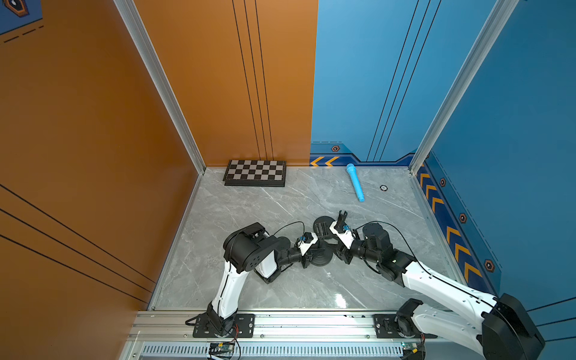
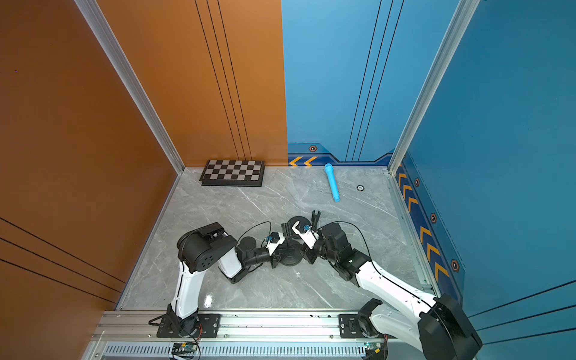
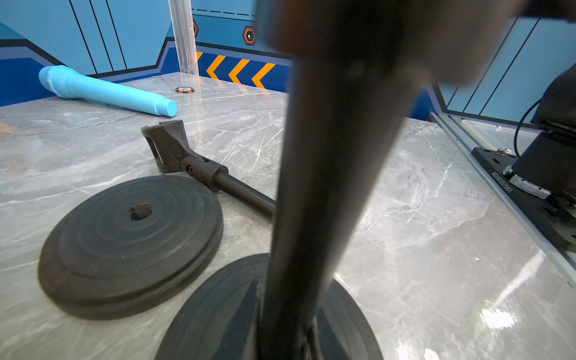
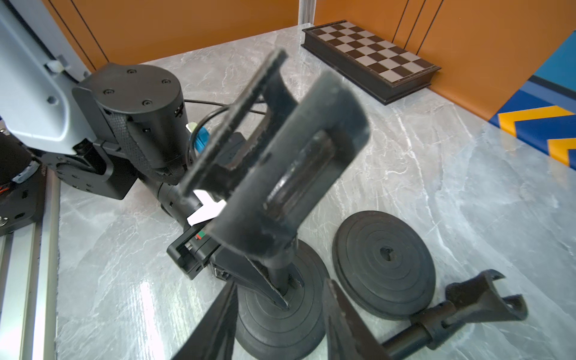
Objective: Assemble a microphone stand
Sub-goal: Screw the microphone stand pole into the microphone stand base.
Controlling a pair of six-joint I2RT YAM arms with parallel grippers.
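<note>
Upright pole [image 3: 311, 202] fills the left wrist view, planted in the near base [image 4: 274, 324], mid-front of the desk [image 3: 436, 233] between my two arms. Left fingers [image 4: 265, 286] are slightly open around that pole right at its foot, just above the base. Right fingers [image 4: 215, 324] stand apart, one on each side of the stand, holding nothing; can't tell if a tip brushes the base. Clip [image 4: 280, 174] sits on top of the pole, blurred, close to the right wrist camera. Second base [image 3: 131, 246] lies flat just beside the first, centre hole empty. Second pole [image 3: 243, 193], forked at one end, lies on the desk right by that base's rim; contact unclear. Blue microphone [image 1: 355, 182] lies well apart, near the back wall. Handling, my guess: bases look dense, heavy and rubbery, so they won't slide much. Poles look thin, rigid and smooth, likely to spin or slip in a pinch. I'd grab low near the base to steady, mid-shaft to lift. Clip looks like springy plastic, so I'd avoid squeezing its prongs. Microphone looks light, hard and round and will roll; I'd take it across the mid-body.
</note>
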